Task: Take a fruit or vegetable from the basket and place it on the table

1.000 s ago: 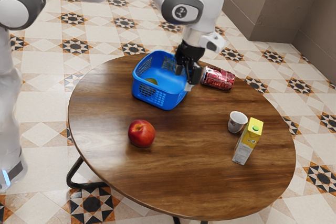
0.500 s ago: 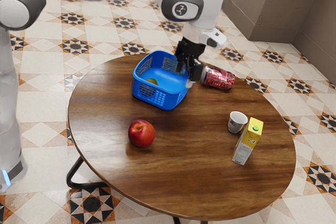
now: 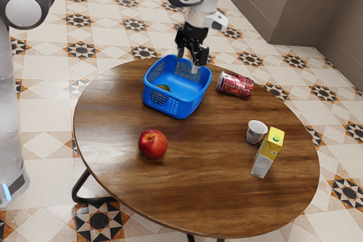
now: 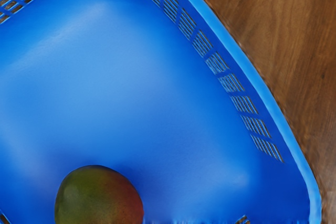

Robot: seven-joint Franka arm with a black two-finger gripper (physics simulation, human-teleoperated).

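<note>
My gripper (image 3: pixel 188 63) is open, with its fingers spread over the rear part of the blue basket (image 3: pixel 184 107). Inside the basket lies a greenish fruit (image 3: pixel 164 88), partly hidden by the near wall, on the side toward the exterior view's left. From the wrist view, the blue basket (image 4: pixel 121 93) is seen from above, and the fruit (image 4: pixel 98 195), green turning reddish like a mango, rests on its floor. Nothing is between the fingers. The wooden table (image 3: pixel 210 185) carries the basket.
A red apple-like fruit (image 3: pixel 153 144) sits on the table in front of the basket. A red can (image 3: pixel 235 84) lies beside the basket toward the exterior view's right. Farther that way stand a small white cup (image 3: pixel 256 132) and a yellow-and-white carton (image 3: pixel 267 153).
My hand has moved toward the exterior view's left and upward in it, from the basket's right-hand rim to over its rear part. The basket and other objects have stayed put.
</note>
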